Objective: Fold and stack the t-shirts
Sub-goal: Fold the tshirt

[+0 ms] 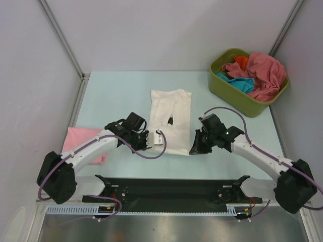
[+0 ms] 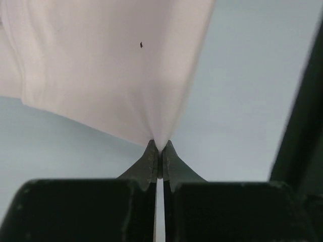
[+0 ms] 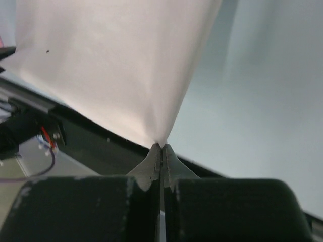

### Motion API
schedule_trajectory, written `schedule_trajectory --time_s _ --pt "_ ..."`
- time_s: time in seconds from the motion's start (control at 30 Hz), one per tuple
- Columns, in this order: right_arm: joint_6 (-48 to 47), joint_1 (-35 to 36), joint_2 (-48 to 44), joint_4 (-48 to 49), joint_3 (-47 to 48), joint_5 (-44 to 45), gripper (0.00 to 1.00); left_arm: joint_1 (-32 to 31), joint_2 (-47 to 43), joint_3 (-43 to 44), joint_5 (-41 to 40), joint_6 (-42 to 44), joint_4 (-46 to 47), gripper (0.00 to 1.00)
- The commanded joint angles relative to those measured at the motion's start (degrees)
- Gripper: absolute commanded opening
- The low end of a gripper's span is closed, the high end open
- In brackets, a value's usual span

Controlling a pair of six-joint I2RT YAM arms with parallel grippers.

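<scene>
Both pairs of black fingers fill the bottom of the wrist views. The left gripper (image 2: 159,147) is closed on one near corner of the white t-shirt (image 1: 170,113), and the right gripper (image 3: 161,147) is closed on the other near corner. This shirt lies as a long strip in the middle of the table (image 1: 116,91), between the two arms. A pink t-shirt (image 1: 79,139) rests at the left edge, partly under the left arm.

Each jaw pinches only a small tip of cloth, so I think a corner could slip out when lifted. If one arm travels faster than the other, the fold would probably come out skewed.

No brand, label or writing can be read — only a small dark mark (image 1: 171,120) on the white cloth.
</scene>
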Motion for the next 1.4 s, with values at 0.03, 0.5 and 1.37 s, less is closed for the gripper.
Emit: schedule_trajectory --time_s 0.03,0.5,1.37 --pt "5.07 7.38 -9.64 -18.44 0.94 -0.54 0.00 -0.22 -6.23 0.59 7.96 5.59 -21.96 0.00" --pt "-7.48 -12.10 7.73 -18.39 21.68 -1.50 0.00 15.16 12.71 27.80 14.13 0.78 -22.61 0.00" --pt "-3.80 -22.05 44.49 -3.87 48.50 5.88 0.00 19.29 56.77 72.50 7.62 -16.37 -16.19 0.14"
